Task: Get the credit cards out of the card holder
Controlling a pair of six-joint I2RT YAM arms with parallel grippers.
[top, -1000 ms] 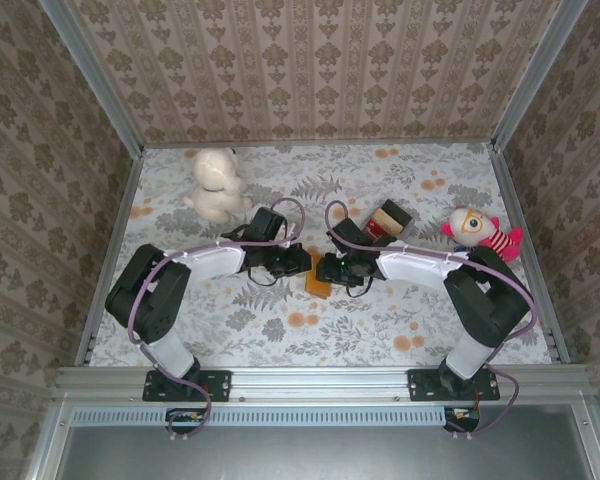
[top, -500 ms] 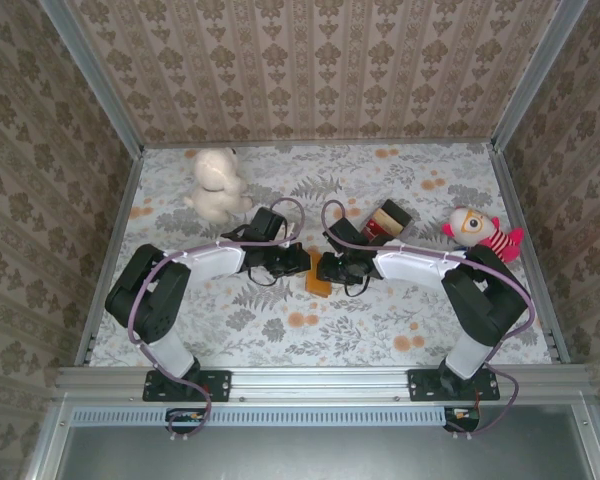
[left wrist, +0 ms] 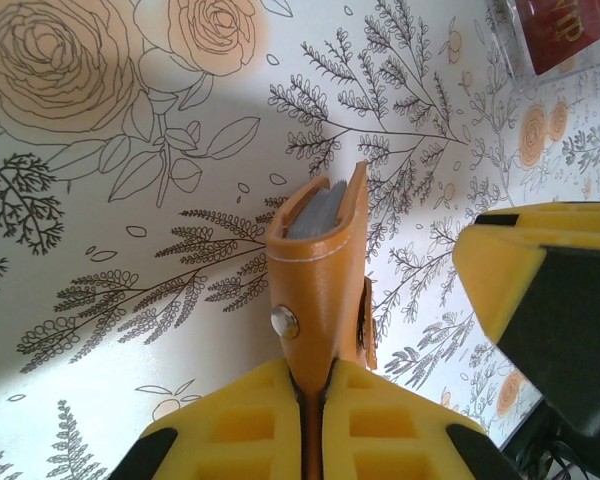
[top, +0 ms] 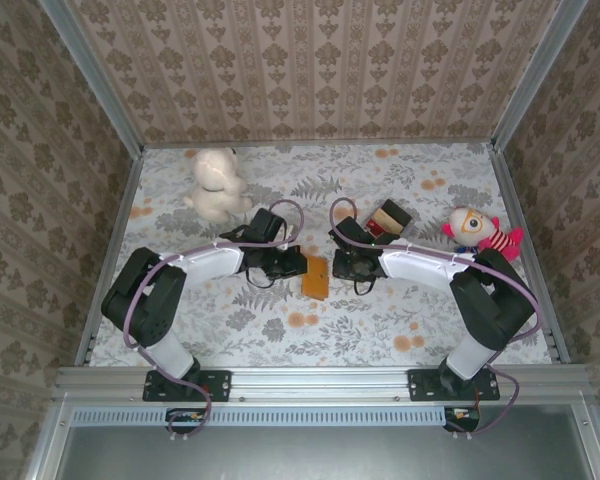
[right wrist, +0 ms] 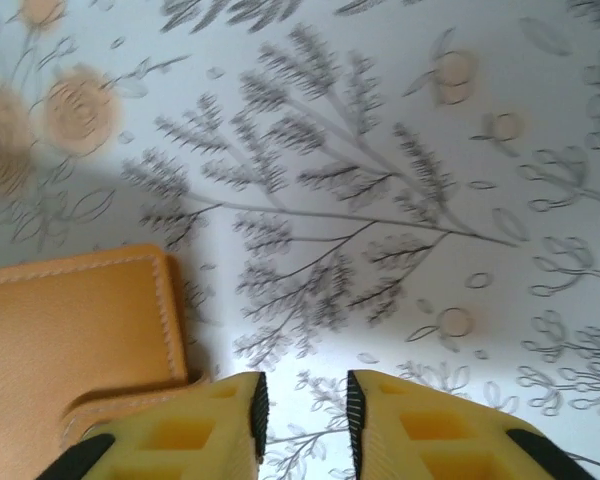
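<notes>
Two left fingers (left wrist: pixel 242 420) clench the card holder (left wrist: pixel 320 270); right fingers (right wrist: pixel 180 440), apart and empty beside it, might bump it loose.

A flat orange-tan folding card holder (top: pixel 315 280) is held over the floral-printed bench (top: pixel 400 320), between the two arms. The left gripper (top: pixel 301 265) meets its left edge. The right gripper (top: pixel 337 268) sits just beside its right edge, and contact cannot be told from above. Behind the right gripper stands a brown boxy block with a dark top (top: pixel 389 217). A white plush bear (top: pixel 217 184) sits at the far left, and a red-striped plush doll (top: pixel 480 232) at the far right.
</notes>
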